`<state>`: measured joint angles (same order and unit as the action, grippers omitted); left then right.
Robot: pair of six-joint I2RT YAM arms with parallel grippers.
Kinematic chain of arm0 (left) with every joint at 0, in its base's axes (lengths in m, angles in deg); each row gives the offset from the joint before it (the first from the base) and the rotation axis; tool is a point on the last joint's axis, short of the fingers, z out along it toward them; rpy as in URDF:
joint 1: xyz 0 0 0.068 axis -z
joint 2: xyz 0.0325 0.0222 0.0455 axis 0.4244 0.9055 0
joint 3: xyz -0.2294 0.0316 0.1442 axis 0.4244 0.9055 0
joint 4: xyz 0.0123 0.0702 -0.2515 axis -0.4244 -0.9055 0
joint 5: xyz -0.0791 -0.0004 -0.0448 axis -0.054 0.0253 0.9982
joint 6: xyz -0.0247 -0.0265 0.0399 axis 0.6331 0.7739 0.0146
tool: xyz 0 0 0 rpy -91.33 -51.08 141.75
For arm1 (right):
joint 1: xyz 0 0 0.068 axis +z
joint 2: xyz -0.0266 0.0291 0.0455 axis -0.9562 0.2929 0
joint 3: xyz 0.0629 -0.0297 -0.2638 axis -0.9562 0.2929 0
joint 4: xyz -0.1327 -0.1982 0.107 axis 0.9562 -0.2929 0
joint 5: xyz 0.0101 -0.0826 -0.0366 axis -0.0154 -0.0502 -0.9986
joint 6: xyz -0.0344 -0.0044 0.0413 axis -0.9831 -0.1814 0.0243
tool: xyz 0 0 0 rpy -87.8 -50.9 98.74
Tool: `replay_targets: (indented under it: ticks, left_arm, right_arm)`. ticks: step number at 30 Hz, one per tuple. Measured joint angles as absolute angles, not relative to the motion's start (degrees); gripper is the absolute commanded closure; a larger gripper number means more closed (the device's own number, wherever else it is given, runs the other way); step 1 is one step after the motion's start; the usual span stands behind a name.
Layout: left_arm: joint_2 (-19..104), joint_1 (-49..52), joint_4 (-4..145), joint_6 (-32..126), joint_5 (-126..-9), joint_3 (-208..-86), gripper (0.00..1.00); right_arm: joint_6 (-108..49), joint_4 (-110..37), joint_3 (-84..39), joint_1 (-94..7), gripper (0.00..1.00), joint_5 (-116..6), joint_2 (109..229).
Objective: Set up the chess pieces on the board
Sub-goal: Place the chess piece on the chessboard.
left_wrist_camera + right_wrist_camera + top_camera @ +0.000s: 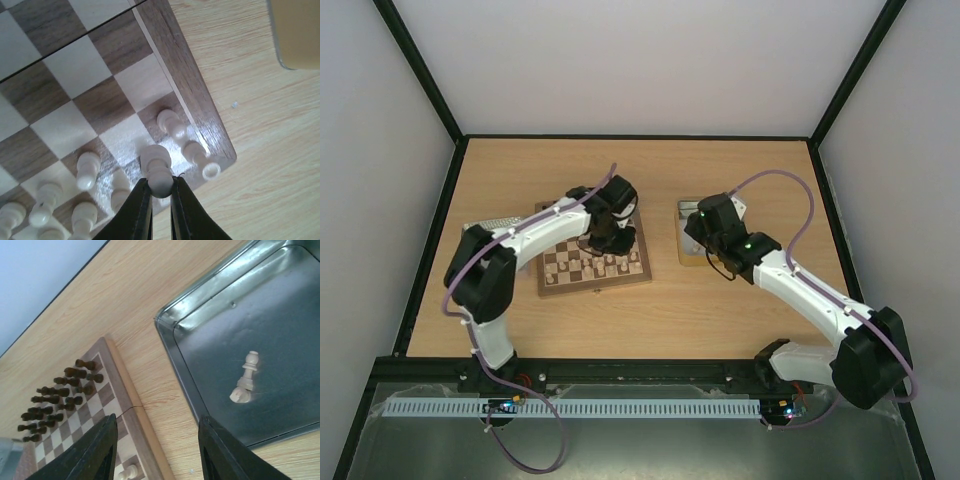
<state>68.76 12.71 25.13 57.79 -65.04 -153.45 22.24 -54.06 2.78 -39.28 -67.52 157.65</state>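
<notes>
Currently pinching a held cream piece (157, 169) in the left end effector (160, 195), just above the board (167, 65) by its right edge, among neighbouring cream pieces (87, 170). Lower straight down onto a vacant square, keeping clear of those just beside; let go only once seated flat and upright, then lift vertically. Right end effector (157, 450) spread over the tin (200, 345) on the bench (125, 305), lone cream piece (245, 382) inside.
</notes>
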Motion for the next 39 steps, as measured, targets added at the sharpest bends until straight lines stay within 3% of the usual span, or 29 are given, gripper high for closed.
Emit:
replay_targets:
  ticks: [6, 24, 39]
  left_arm:
    - [76.1, 13.2, 22.3, 57.5, -68.0, -158.9, 0.98]
    - [78.6, 13.2, 19.7, 56.0, -70.2, -159.1, 0.97]
    - [79.4, 12.8, 19.3, 53.9, -68.1, -159.2, 0.83]
  right_arm:
    - [21.7, -54.1, 4.3, -39.3, 0.56, -67.9, 157.3]
    - [21.4, -54.1, 5.4, -39.3, 0.56, -67.8, 157.2]
    - [21.4, -54.1, 5.4, -39.3, 0.56, -67.9, 157.2]
